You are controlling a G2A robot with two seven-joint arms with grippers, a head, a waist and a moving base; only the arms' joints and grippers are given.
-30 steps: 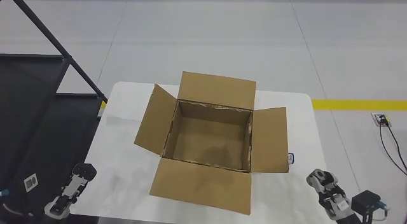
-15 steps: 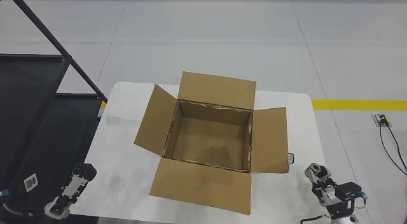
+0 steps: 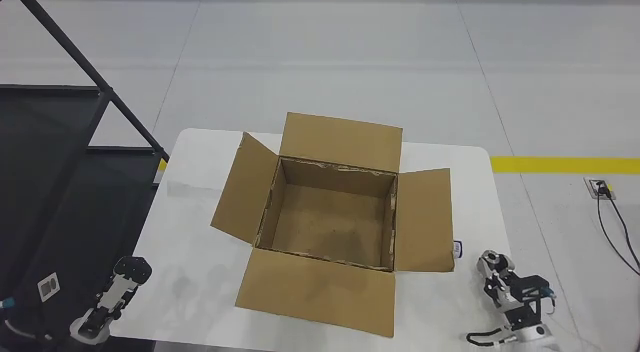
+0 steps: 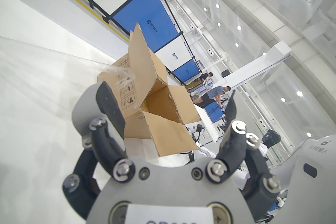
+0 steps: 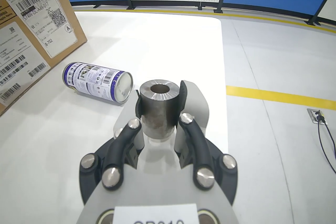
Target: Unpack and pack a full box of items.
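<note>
An open cardboard box [image 3: 318, 290] stands mid-table with all flaps spread and nothing showing inside; it also appears as the box [image 4: 157, 104] and the box [image 5: 31, 25]. My right gripper [image 3: 491, 264] is at the table's near right corner. In the right wrist view the gripper [image 5: 160, 93] is shut on an upright steel cylinder [image 5: 157, 112] with a bored centre, at or just above the tabletop. A labelled can [image 5: 97, 82] lies on its side between cylinder and box; the can [image 3: 457, 249] peeks past the right flap. My left gripper [image 3: 130, 268] hangs open off the near left corner, the gripper [image 4: 168, 101] holding nothing.
The white table [image 3: 200, 222] ends close to the right of the held cylinder, its edge [image 5: 223, 64] dropping to the floor. A black frame [image 3: 60, 182] stands left of the table. A cable [image 3: 610, 222] lies on the floor at right.
My right gripper has come down to the tabletop by the near right corner and turned. The left arm and the box have stayed put.
</note>
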